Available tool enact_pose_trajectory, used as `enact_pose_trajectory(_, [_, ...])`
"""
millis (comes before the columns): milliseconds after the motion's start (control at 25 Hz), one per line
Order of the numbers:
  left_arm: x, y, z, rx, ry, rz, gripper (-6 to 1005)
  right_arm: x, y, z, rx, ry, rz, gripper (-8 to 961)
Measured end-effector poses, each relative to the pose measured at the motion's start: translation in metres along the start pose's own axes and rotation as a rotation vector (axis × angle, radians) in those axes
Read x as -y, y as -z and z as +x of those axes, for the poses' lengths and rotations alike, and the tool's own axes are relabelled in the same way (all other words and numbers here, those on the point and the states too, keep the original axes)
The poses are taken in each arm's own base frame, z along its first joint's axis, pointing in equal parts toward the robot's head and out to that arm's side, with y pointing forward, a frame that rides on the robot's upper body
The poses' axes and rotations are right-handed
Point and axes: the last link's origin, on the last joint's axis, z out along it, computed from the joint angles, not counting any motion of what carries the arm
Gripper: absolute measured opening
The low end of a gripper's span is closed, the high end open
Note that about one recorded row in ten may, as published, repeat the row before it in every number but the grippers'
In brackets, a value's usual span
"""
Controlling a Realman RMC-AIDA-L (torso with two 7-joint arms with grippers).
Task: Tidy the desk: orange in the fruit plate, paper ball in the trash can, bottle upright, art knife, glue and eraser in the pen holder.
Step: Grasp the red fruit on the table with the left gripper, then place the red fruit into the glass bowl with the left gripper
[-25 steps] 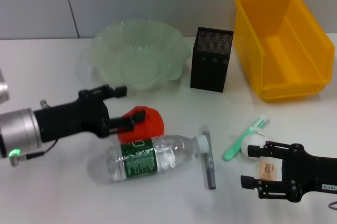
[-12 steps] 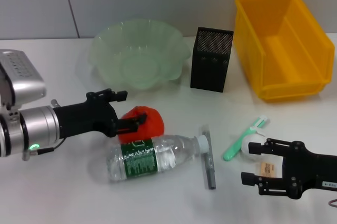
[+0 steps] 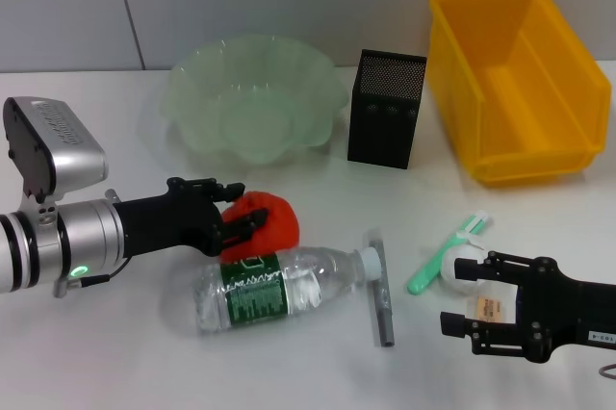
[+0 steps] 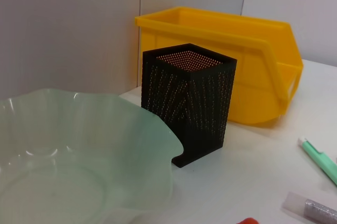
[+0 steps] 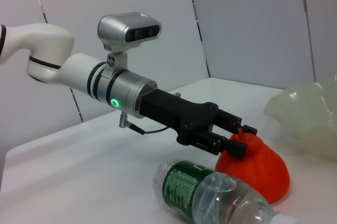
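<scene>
none of the six jobs reads as done from where i sit. i use the pen holder (image 3: 386,109) as my marker. the fruit plate (image 3: 252,102) just to its left is bare inside, and the trash can (image 3: 515,78) just to its right shows only its yellow floor. the orange (image 3: 264,224) sits on the desk nearer me and left of the pen holder, touching the bottle (image 3: 279,287), which lies on its side with its cap against a grey bar-shaped tool (image 3: 382,287).

my left gripper (image 3: 243,219) is at the orange, fingers narrowed around its left side; in the right wrist view the pads look pressed to the fruit, so i judge it a grip with no lift yet. my right gripper (image 3: 469,297), nearer me and right of the pen holder, stands wide with the eraser (image 3: 489,308) between its fingers and the paper ball (image 3: 464,269) touching the upper one. a green stick (image 3: 441,256) lies beside that.

all six placements remain, orange first by my reckoning.
</scene>
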Motion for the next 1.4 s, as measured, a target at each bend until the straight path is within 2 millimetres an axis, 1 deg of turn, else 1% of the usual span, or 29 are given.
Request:
enact_pose_trajectory(200, [0.001, 0.002, 0.0, -0.01, 0.014, 0.006, 457, 0.0, 0.0, 0.0, 0.0, 0.0, 0.003, 746])
enact_pose_trajectory(400, [0.0, 0.002, 0.0, -0.01, 0.015, -0.004, 233, 0.001, 0.0, 0.0, -0.002, 0.0, 0.009, 743])
enact_pose_trajectory(560, [-0.001, 0.004, 0.005, -0.031, 0.019, -0.018, 212, 0.001, 0.0, 0.0, -0.001, 0.0, 0.009, 741])
enact_pose_trajectory(680, [0.001, 0.01, 0.011, -0.069, 0.025, -0.022, 196, 0.002, 0.0, 0.0, 0.002, 0.0, 0.013, 739])
enact_pose_trajectory(920, [0.006, 0.038, 0.024, -0.212, 0.045, -0.019, 157, 0.002, 0.0, -0.001, 0.003, 0.001, 0.013, 736])
enact_pose_trajectory(1080, [0.008, 0.063, 0.031, -0.366, 0.041, 0.005, 123, 0.003, -0.001, -0.002, 0.004, 0.0, 0.013, 734])
enact_pose_trajectory(1200, [0.012, 0.075, 0.039, -0.475, 0.035, 0.06, 106, 0.003, -0.001, -0.002, 0.004, 0.001, 0.016, 732])
enact_pose_trajectory(1320, [0.022, 0.073, 0.046, -0.519, 0.051, 0.124, 104, 0.004, -0.003, -0.002, 0.003, 0.002, 0.02, 731])
enact_pose_trajectory(1400, [0.029, 0.062, 0.053, -0.515, 0.06, 0.153, 102, 0.003, -0.005, -0.002, 0.005, 0.002, 0.018, 729])
